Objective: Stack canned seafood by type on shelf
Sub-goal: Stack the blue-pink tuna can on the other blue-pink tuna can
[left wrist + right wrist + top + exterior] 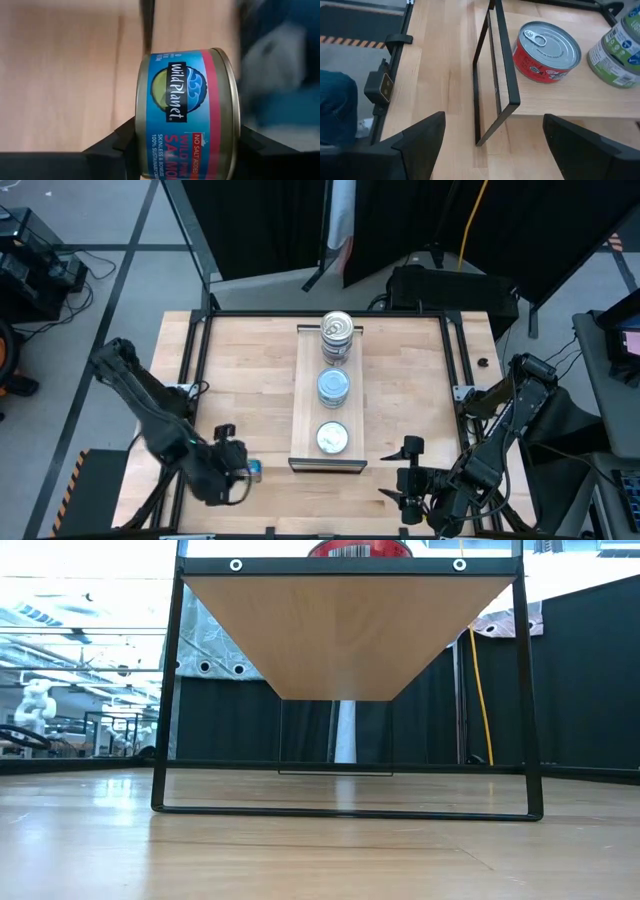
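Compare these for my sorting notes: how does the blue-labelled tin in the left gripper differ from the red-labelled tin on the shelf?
The blue-labelled Wild Planet salmon tin is clamped in the left gripper, near the table's front left; the red-labelled tin with a silver pull-tab lid stands free on the raised light-wood shelf. The blue tin shows its side label, while the red one sits upright, lid up. Both are short round metal cans.
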`<state>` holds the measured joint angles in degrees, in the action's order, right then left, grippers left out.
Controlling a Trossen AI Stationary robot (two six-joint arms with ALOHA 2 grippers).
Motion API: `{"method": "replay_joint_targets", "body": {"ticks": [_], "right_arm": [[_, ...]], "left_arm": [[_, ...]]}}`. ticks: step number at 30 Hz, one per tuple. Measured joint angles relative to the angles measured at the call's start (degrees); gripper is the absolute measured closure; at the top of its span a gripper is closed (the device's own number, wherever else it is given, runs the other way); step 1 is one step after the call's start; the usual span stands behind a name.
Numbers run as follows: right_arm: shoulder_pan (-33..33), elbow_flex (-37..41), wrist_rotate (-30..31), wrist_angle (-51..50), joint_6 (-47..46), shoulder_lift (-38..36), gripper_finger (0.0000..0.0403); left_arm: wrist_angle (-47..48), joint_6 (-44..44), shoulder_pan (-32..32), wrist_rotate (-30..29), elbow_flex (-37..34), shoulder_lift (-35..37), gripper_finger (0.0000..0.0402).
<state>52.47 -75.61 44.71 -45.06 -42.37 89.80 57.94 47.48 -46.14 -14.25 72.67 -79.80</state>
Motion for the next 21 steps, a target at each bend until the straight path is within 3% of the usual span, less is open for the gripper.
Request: {"method": "replay_joint_targets", "body": {"ticks": [3, 6, 9, 11, 14, 16, 18, 21], "right_arm": [[-0.02, 0.0, 0.26, -0.02, 2.62, -0.04, 0.0074], [-0.43, 0.0, 0.74, 0.27, 4.41, -0.46, 0.0074], [-0.69, 0.0, 1.98, 0.33, 4.52, -0.88, 0.0074], [-0.89, 0.0, 2.29, 0.45, 4.52, -0.9, 0.0074], [-1.03, 0.0, 2.27, 0.76, 4.18, -0.9, 0.0074], [-1.03, 0.0, 2.27, 0.76, 4.07, -0.9, 0.0074], [-1.05, 0.0, 2.27, 0.74, 4.72, -0.9, 0.0074], [-1.47, 0.0, 3.31, 0.71, 7.05, -0.9, 0.0074]], "left_arm": [[-1.15, -6.1, -0.23, -11.98, 9.56, 2.38, 0.0212], [-7.06, -18.9, 0.46, -27.9, 18.29, 4.13, 0.0212], [-19.98, -38.22, 2.23, -41.01, 24.83, 5.54, 0.0212], [-32.58, -52.54, 4.23, -46.59, 27.44, 6.42, 0.0212], [-55.99, -76.4, 8.46, -47.49, 29.47, 7.16, 0.0212], [-70.4, -88.23, 11.59, -43.81, 30.25, 7.29, 0.0212], [-79.92, -93.71, 14.99, -40.02, 30.95, 7.31, 0.0212], [-81.56, -93.88, 20.52, -36.31, 32.71, 7.36, 0.0212]]}}
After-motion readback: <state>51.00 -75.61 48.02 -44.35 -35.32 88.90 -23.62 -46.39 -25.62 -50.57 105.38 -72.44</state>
